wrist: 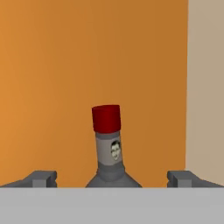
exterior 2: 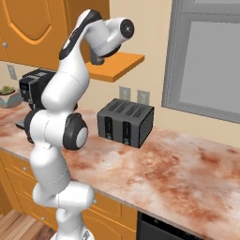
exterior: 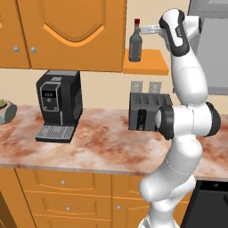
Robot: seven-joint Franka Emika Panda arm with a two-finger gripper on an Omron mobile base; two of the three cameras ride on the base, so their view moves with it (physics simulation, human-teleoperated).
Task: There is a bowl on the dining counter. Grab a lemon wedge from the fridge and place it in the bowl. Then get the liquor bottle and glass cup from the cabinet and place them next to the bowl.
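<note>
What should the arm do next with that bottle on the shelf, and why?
Probably ease the gripper forward and a bit lower, then close on the bottle. Its fingers stand wide open on either side of the bottle's neck, not touching it, and the red cap sits centred between them in the hand view. The bottle stands upright on the orange shelf, so lining up looks done.
</note>
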